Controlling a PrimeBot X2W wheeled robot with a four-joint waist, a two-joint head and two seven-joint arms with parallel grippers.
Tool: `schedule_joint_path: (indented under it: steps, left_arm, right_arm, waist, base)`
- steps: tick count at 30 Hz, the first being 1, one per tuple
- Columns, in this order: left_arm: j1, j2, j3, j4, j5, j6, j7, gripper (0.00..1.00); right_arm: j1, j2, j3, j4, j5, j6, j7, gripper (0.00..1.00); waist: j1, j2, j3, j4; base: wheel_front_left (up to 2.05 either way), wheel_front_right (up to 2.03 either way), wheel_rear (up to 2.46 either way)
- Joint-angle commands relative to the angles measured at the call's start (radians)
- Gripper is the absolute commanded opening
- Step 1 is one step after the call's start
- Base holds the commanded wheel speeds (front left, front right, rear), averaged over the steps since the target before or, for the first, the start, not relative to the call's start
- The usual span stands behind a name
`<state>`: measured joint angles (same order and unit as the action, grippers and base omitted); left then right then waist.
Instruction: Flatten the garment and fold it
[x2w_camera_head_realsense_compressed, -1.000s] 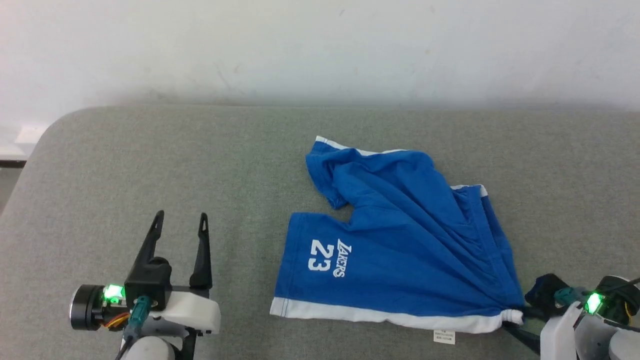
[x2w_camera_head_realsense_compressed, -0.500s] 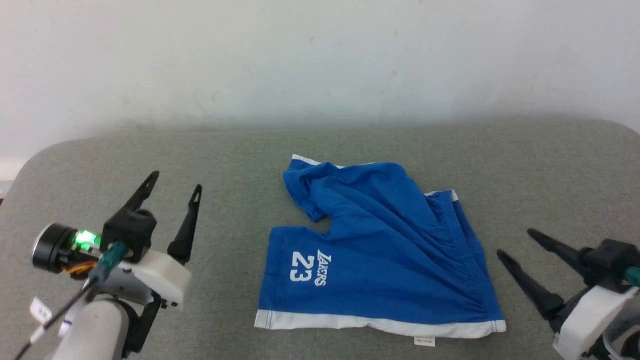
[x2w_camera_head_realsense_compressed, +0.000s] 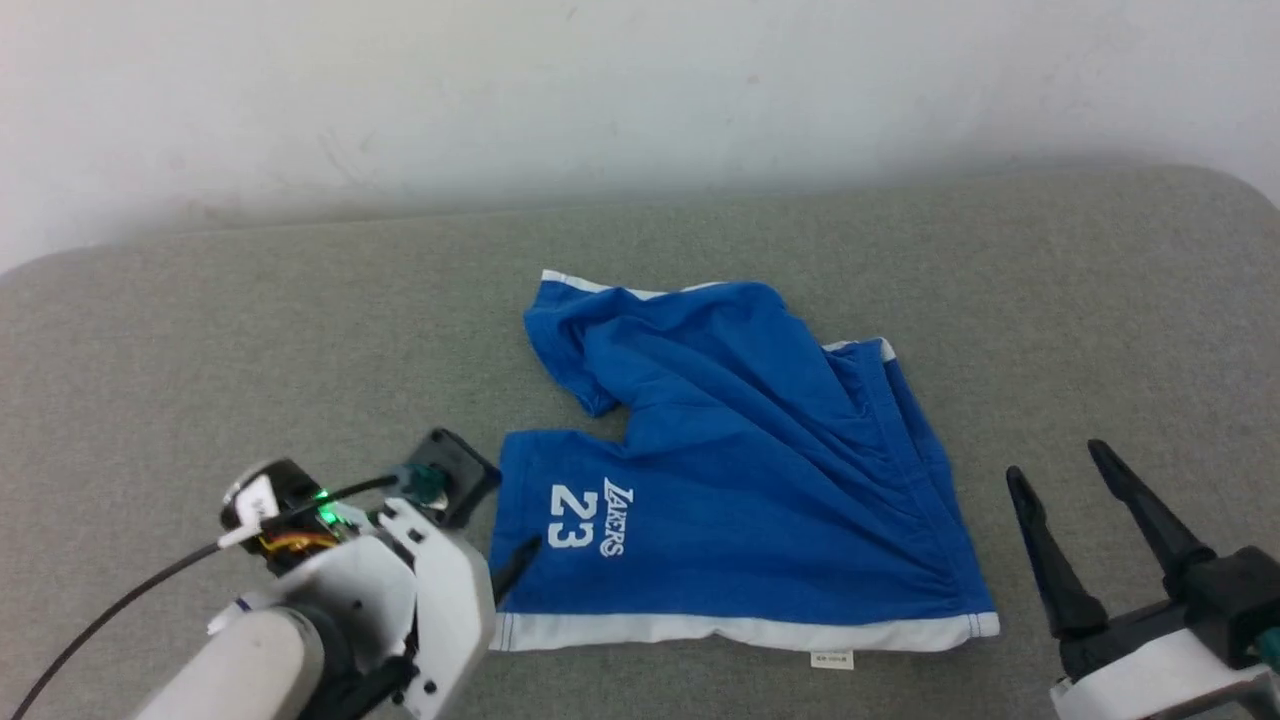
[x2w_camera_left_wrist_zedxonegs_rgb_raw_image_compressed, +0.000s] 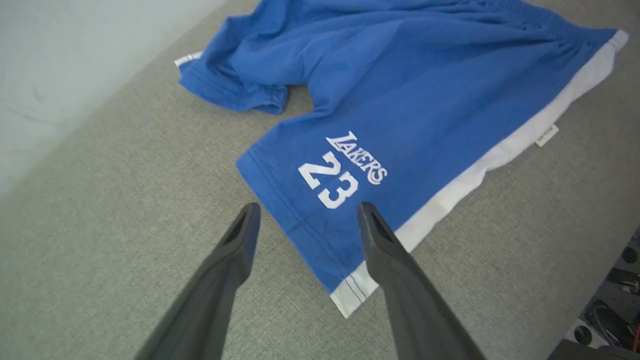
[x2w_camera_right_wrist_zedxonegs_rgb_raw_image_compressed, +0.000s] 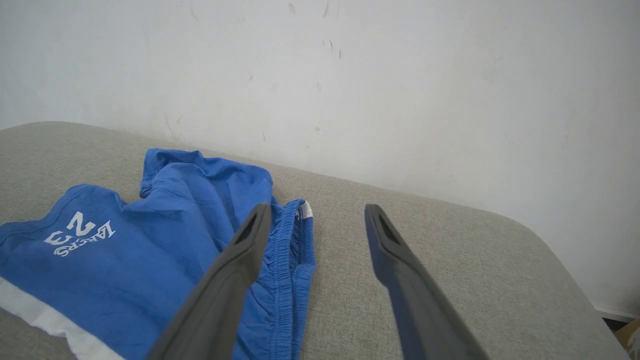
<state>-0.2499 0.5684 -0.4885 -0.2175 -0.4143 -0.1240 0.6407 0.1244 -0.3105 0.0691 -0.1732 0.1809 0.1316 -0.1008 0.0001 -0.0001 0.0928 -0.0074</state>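
1. Left gripper (x2w_camera_left_wrist_zedxonegs_rgb_raw_image_compressed: 307, 207), 7 o'clock: jaws wide apart, empty, fingertips straddling the "23" leg hem of the garment (x2w_camera_head_realsense_compressed: 760, 500); contact unclear.
2. Right gripper (x2w_camera_head_realsense_compressed: 1056, 461), 4 o'clock: jaws apart, empty, just beside the waistband.
3. Garment sits centre on the gray surface (x2w_camera_head_realsense_compressed: 250, 330); near leg flat, 11 o'clock leg crumpled.
4. White wall (x2w_camera_head_realsense_compressed: 640, 90), 12 o'clock.

Bright, even, diffuse light; no glare; soft shadow band where wall (x2w_camera_head_realsense_compressed: 640, 80) meets grey cushion (x2w_camera_head_realsense_compressed: 200, 330); my wrist views bow at edges; my left gripper (x2w_camera_left_wrist_zedxonegs_rgb_raw_image_compressed: 307, 207) soft close up.
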Motion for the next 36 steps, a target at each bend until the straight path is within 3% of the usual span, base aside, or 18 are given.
schedule_joint_path:
  steps: [1, 6, 9, 13, 17, 18, 19, 24, 29, 33, 36]
  left_arm:
    - [-0.016, 0.028, -0.052, 0.008, -0.046, -0.006, 0.031, 1.00]
    - [-0.048, 0.104, -0.190, 0.062, -0.083, -0.006, 0.071, 1.00]
    - [-0.066, 0.115, -0.240, 0.096, -0.103, -0.007, 0.067, 1.00]
    - [-0.126, 0.136, -0.369, 0.180, -0.091, -0.007, 0.068, 1.00]
    - [-0.181, 0.121, -0.478, 0.263, -0.092, -0.007, 0.042, 1.00]
    - [-0.195, 0.119, -0.498, 0.281, -0.084, -0.007, 0.025, 0.39]
    - [-0.203, 0.113, -0.509, 0.298, -0.087, -0.007, 0.006, 0.00]
    - [-0.229, 0.107, -0.520, 0.329, -0.090, -0.006, -0.068, 0.00]
    - [-0.231, 0.118, -0.509, 0.308, -0.070, 0.013, -0.112, 0.00]
    - [-0.226, 0.116, -0.511, 0.288, -0.071, 0.020, -0.123, 0.00]
    - [-0.227, 0.112, -0.513, 0.282, -0.067, 0.025, -0.129, 0.00]
  right_arm:
    - [0.004, 0.031, -0.003, 0.019, -0.032, -0.001, -0.024, 1.00]
    - [-0.020, 0.063, 0.003, 0.058, -0.067, -0.001, -0.058, 1.00]
    - [-0.031, 0.067, 0.004, 0.071, -0.078, -0.001, -0.063, 1.00]
    - [-0.061, 0.052, 0.006, 0.098, -0.095, -0.001, -0.073, 1.00]
    - [-0.105, -0.009, 0.031, 0.114, -0.095, -0.001, -0.059, 1.00]
    - [-0.116, -0.031, 0.046, 0.113, -0.092, -0.001, -0.048, 1.00]
    - [-0.129, -0.056, 0.062, 0.109, -0.086, -0.001, -0.033, 1.00]
    - [-0.190, -0.237, 0.187, 0.068, 0.006, -0.001, 0.117, 1.00]
    - [-0.261, -0.443, 0.362, 0.011, 0.206, -0.001, 0.341, 1.00]
    - [-0.306, -0.531, 0.474, -0.001, 0.324, -0.001, 0.501, 1.00]
    - [-0.344, -0.549, 0.560, 0.023, 0.384, -0.001, 0.553, 1.00]
  waist:
    - [-0.0001, 0.0001, 0.036, -0.031]
    - [-0.0001, 0.0001, 0.068, -0.057]
    - [-0.0001, 0.0001, 0.077, -0.063]
    - [-0.0001, 0.0001, 0.091, -0.067]
    - [-0.0001, 0.0001, 0.096, -0.066]
    - [-0.0001, 0.0001, 0.094, -0.065]
    - [-0.0001, 0.0001, 0.091, -0.065]
    - [-0.0001, 0.0001, 0.066, -0.051]
    - [-0.0001, 0.0001, 0.047, -0.031]
    - [-0.0001, 0.0001, 0.042, -0.011]
    - [-0.0001, 0.0001, 0.047, -0.001]
  base:
    - [0.00, 0.00, 0.00]
    - [0.00, 0.00, 0.00]
    - [0.00, 0.00, 0.00]
    - [0.00, 0.00, 0.00]
    - [0.00, 0.00, 0.00]
    - [0.00, 0.00, 0.00]
    - [0.00, 0.00, 0.00]
    - [0.00, 0.00, 0.00]
    - [0.00, 0.00, 0.00]
    - [0.00, 0.00, 0.00]
    - [0.00, 0.00, 0.00]
